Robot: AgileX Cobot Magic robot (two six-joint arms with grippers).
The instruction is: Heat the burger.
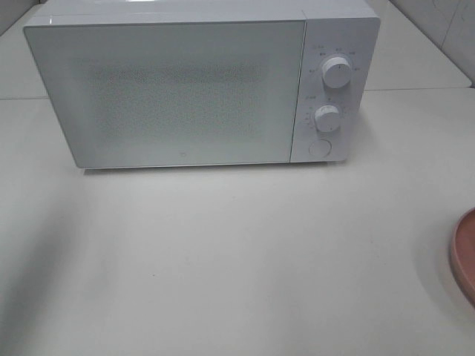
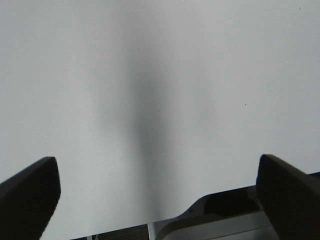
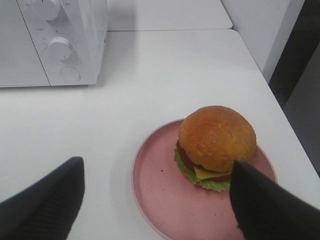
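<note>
The pink plate (image 3: pixel 155 200) holds the burger (image 3: pixel 216 145); microwave (image 1: pixel 185 89) door shut.

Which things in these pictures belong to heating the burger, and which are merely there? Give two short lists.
Belong to the job:
- burger
- pink plate under the burger
- microwave, door shut
- right gripper, open above the plate

Merely there:
- white table
- left gripper, open over bare table

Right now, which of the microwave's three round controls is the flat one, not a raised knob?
The lowest control, a flat round button under the two raised knobs, the upper knob and the middle knob.
</note>
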